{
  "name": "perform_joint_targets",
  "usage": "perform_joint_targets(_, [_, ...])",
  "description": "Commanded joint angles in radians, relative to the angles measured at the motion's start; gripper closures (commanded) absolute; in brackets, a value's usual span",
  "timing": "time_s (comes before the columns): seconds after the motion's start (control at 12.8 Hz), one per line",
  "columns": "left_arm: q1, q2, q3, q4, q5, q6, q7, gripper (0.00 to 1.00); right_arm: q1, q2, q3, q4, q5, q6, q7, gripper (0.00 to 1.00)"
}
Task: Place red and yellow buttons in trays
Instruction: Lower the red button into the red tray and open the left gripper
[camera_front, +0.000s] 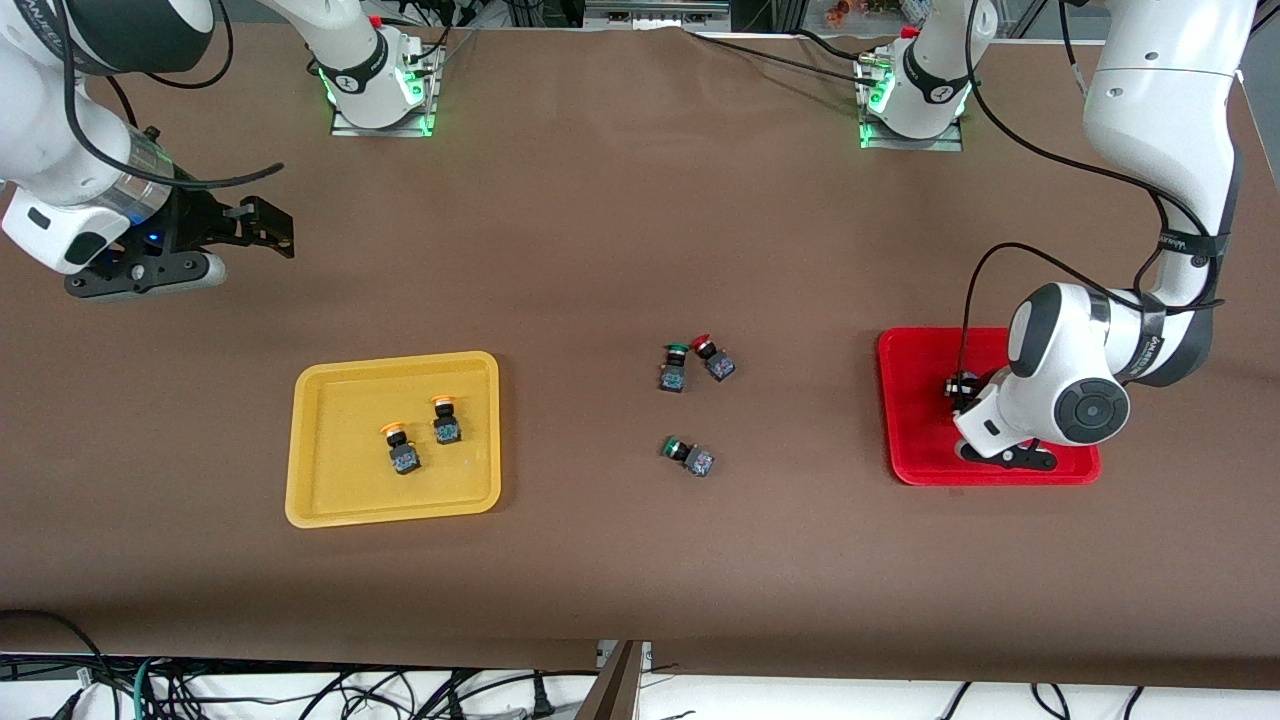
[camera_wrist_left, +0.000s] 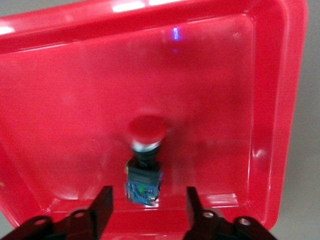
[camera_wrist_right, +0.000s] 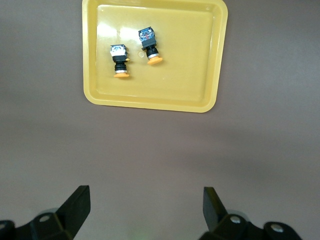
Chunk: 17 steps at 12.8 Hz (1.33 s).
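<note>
The red tray (camera_front: 915, 400) lies toward the left arm's end of the table. My left gripper (camera_front: 962, 392) is low over it, open (camera_wrist_left: 147, 207). One red button (camera_wrist_left: 145, 160) lies in the red tray (camera_wrist_left: 60, 100) between the open fingers (camera_wrist_left: 102, 210), apart from both. It is hidden by the hand in the front view. A second red button (camera_front: 713, 358) lies on the table mid-way between the trays. The yellow tray (camera_front: 340, 470) holds two yellow buttons (camera_front: 400, 448) (camera_front: 445, 420), which also show in the right wrist view (camera_wrist_right: 120, 61) (camera_wrist_right: 150, 46). My right gripper (camera_front: 270, 228) waits, open and empty (camera_wrist_right: 145, 205).
Two green-capped switches lie on the table, one (camera_front: 673, 368) touching the loose red button, one (camera_front: 688, 455) nearer the front camera. Brown table cover all around. The arm bases stand along the table's back edge.
</note>
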Motion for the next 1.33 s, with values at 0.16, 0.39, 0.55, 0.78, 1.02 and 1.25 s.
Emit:
perform_joint_targets(0.16, [-0.013,-0.099,-0.195,-0.001,-0.019,-0.004,-0.307,0.00,-0.012,-0.003,0.012,0.021,-0.010,-0.002,-0.009,0.00])
perform_joint_targets(0.39, [-0.070,-0.069,-0.272,0.014,-0.039,0.066,-0.728,0.00,-0.018,0.033,0.011,0.093,-0.010,-0.003,-0.009,0.00])
perform_joint_targets(0.55, [-0.154,-0.023,-0.271,0.016,-0.037,0.189,-0.962,0.00,-0.021,0.033,0.009,0.103,-0.012,-0.003,-0.009,0.00])
perform_joint_targets(0.78, [-0.266,0.069,-0.263,0.014,-0.020,0.413,-1.300,0.00,-0.021,0.033,0.009,0.109,-0.013,-0.005,-0.009,0.00])
perform_joint_targets(1.02, [-0.292,0.115,-0.254,-0.012,0.044,0.418,-1.323,0.00,-0.020,0.033,0.009,0.110,-0.021,-0.003,-0.009,0.00])
perform_joint_targets(1.25, [-0.315,0.131,-0.252,-0.032,0.052,0.404,-1.326,0.00,-0.018,0.042,0.009,0.110,-0.024,0.004,-0.006,0.00])
